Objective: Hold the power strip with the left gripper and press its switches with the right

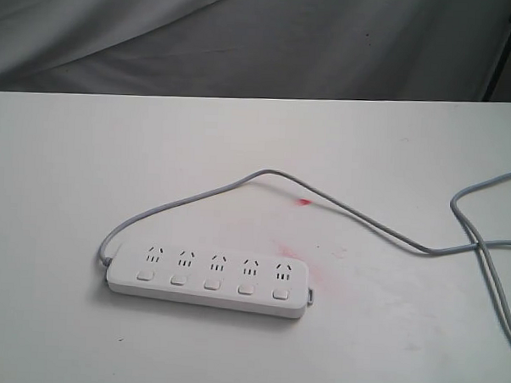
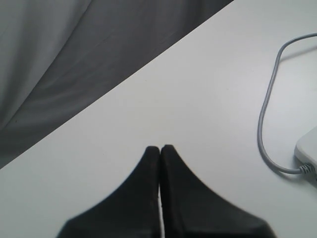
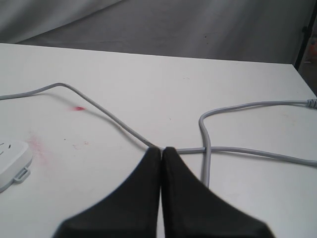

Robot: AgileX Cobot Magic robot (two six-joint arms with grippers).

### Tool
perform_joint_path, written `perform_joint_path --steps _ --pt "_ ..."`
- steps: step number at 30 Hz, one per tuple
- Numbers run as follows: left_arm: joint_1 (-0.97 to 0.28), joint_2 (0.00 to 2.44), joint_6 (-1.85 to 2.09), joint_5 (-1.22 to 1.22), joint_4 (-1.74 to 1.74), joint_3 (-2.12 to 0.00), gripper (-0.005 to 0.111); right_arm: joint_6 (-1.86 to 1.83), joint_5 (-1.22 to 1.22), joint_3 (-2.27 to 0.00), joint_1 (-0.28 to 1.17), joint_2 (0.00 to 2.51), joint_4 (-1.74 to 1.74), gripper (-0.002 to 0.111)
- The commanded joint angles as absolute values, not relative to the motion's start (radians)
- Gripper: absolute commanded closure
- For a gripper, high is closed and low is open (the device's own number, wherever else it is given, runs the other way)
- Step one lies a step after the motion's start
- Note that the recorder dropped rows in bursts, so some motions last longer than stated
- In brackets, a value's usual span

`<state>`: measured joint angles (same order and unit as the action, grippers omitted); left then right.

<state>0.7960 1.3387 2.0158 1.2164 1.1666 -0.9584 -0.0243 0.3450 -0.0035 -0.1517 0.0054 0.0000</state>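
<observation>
While the left gripper [image 2: 160,148] and right gripper [image 3: 161,149] hang clenched, empty, off either end of the strip [image 1: 209,293], it lies flat, unheld, switches [image 1: 212,283] up for pressing; beyond it the cord [image 1: 364,220] loops across the table [image 1: 70,166].

Left hand [image 2: 159,148]: two matte black fingers [image 2: 131,203], wide at the base, narrowing along concave outer edges to small rounded tips. Right hand [image 3: 161,148]: same black finish, same tapered finger profile with rounded tips.

Looks like a lab test bench: plain white table [image 1: 71,149], draped grey cloth backdrop [image 1: 245,38] behind, red smudges [image 1: 289,249] on top
</observation>
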Motion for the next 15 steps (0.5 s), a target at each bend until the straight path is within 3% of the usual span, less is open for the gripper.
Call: perform_joint_path --steps 1,15 --pt "0.798 1.34 2.018 1.221 1.188 -0.953 0.107 -0.026 0.341 0.0 -0.149 0.0 -0.009 0.108" --pt "0.798 1.34 2.094 1.221 1.169 -0.967 0.107 -0.026 0.341 0.0 -0.149 0.0 -0.009 0.108"
